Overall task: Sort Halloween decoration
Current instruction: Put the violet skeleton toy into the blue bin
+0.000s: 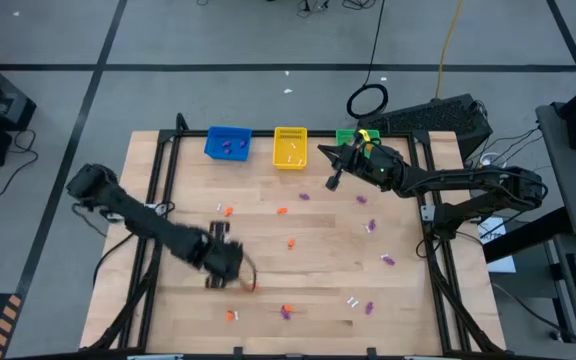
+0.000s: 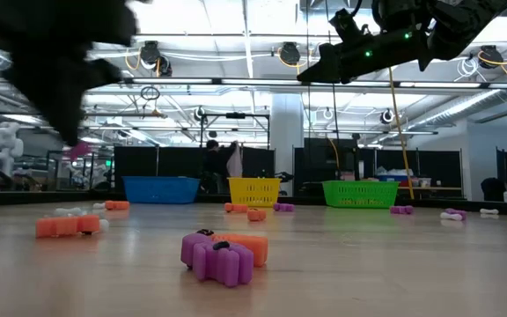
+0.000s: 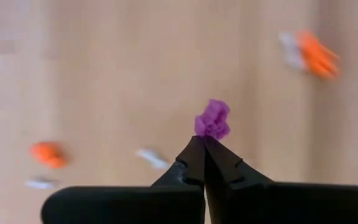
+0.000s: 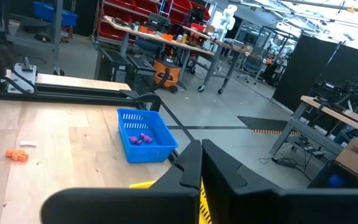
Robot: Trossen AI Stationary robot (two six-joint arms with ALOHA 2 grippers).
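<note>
While the right gripper point(image 1: 333, 183) hangs closed and empty near the far edge of the counter point(image 1: 318, 290), by the green basket point(image 2: 360, 193), the left gripper point(image 3: 204, 144) pinches a purple trinket point(image 3: 212, 119) at its tips above the counter's left half. Other trinkets point(image 2: 221, 255) lie scattered across the counter.

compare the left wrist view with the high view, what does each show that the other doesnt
Only the left wrist view: the left gripper shut on a purple trinket, pinched at its fingertips above the table.

Only the high view: the blue basket, yellow basket and green basket in a row along the far edge, and the right gripper shut, raised near the green basket. There the left arm hides what it holds.

Both: the wooden table with orange and white trinkets scattered on it.
</note>
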